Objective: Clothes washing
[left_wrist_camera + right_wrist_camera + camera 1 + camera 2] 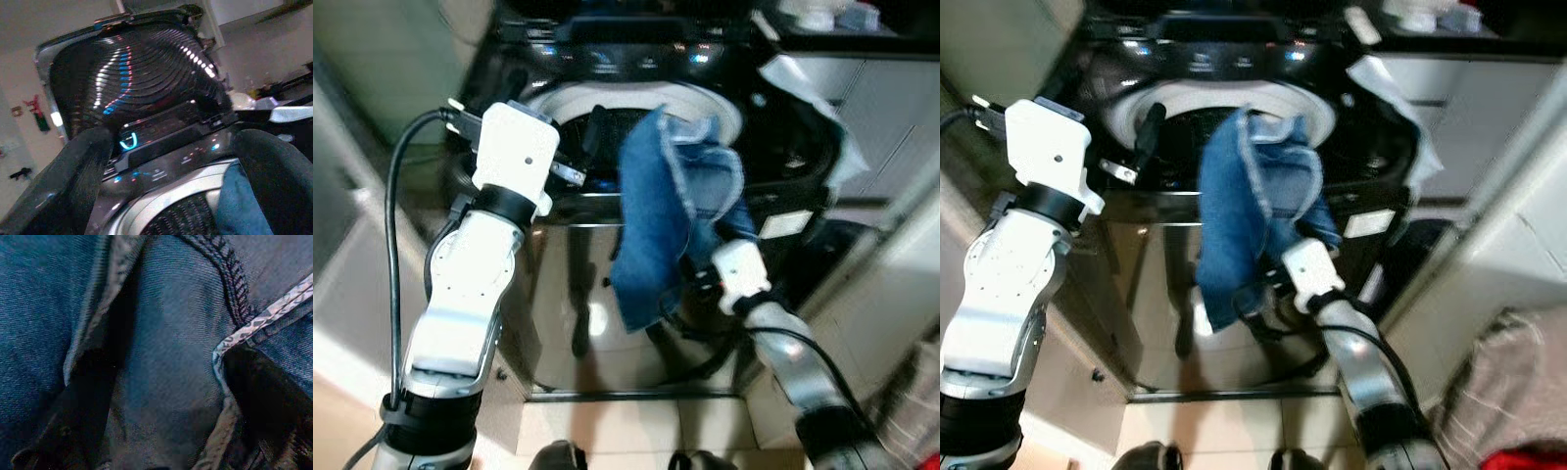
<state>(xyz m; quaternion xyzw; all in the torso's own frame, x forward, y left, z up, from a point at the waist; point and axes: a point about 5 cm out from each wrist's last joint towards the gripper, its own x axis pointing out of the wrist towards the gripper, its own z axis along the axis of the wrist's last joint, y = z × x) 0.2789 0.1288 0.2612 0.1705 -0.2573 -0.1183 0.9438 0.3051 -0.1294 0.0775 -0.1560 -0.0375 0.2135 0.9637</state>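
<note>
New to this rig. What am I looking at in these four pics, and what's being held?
It's a humanoid robot doing laundry. The two wide pictures come from the stereo camera on its head, looking down at a top-loading washer with its lid up. The other two come from cameras on the wrists. The right gripper is buried in the jeans, which it lifts at the drum's front rim, so its wrist view is all denim. The left gripper hovers over the drum, jaws open, holding nothing.
</note>
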